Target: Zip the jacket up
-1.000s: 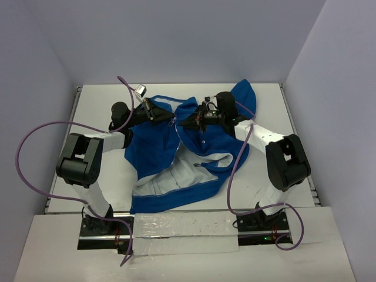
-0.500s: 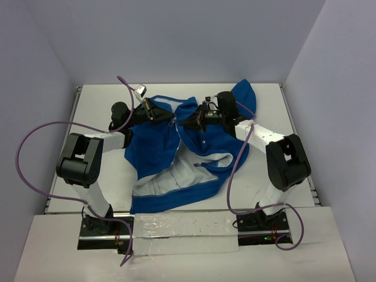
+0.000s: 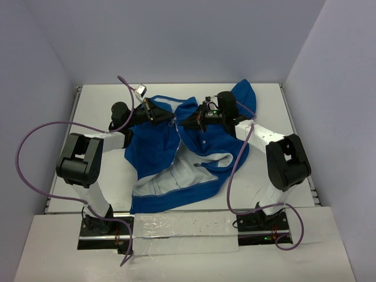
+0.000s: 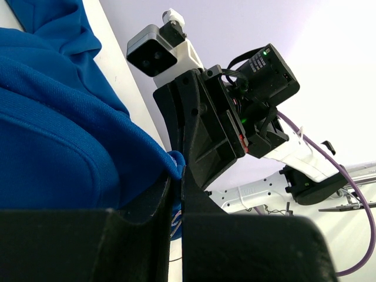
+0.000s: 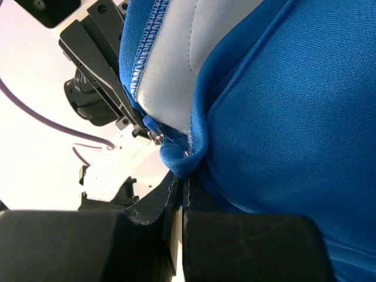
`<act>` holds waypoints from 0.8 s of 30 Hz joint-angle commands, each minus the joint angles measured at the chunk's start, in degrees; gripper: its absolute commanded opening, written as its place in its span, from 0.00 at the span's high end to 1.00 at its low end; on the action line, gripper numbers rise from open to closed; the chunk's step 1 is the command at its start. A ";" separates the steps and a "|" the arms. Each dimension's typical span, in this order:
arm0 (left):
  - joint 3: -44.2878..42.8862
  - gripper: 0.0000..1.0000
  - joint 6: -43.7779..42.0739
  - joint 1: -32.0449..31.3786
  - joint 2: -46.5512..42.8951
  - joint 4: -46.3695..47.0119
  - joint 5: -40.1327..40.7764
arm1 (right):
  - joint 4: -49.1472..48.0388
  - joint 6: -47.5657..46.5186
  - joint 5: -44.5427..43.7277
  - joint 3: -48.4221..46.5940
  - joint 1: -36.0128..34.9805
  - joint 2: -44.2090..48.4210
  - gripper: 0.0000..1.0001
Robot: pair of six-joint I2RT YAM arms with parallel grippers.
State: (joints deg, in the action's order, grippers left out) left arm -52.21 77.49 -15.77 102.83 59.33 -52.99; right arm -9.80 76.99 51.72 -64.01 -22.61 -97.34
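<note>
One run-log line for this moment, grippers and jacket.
left gripper: shut on jacket edge | right gripper: shut on jacket edge | front: open, lining showing | task: not done

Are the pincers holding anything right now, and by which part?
Both grip the jacket: the left pincer pinches one edge of its front opening, the right pincer the facing edge, at the far end.

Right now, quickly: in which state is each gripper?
The left gripper: closed, holding an edge of the jacket.
The right gripper: closed, holding another edge of the jacket.
</note>
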 commanded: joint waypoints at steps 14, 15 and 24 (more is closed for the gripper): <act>0.70 1.00 -1.16 -0.40 -2.28 3.87 -1.33 | -1.89 0.00 1.54 -3.49 0.29 -0.92 1.00; 0.70 1.00 -1.11 -0.40 -2.28 3.87 -1.37 | -1.89 0.00 1.54 -3.49 0.29 -0.96 1.00; 1.47 1.00 -0.27 -0.67 -2.29 4.89 -1.33 | -2.51 -0.23 1.37 -3.67 0.29 -1.09 1.00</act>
State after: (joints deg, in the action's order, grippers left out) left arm -50.97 77.49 -15.79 102.83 59.80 -53.23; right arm -9.80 76.95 52.14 -64.60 -22.61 -97.86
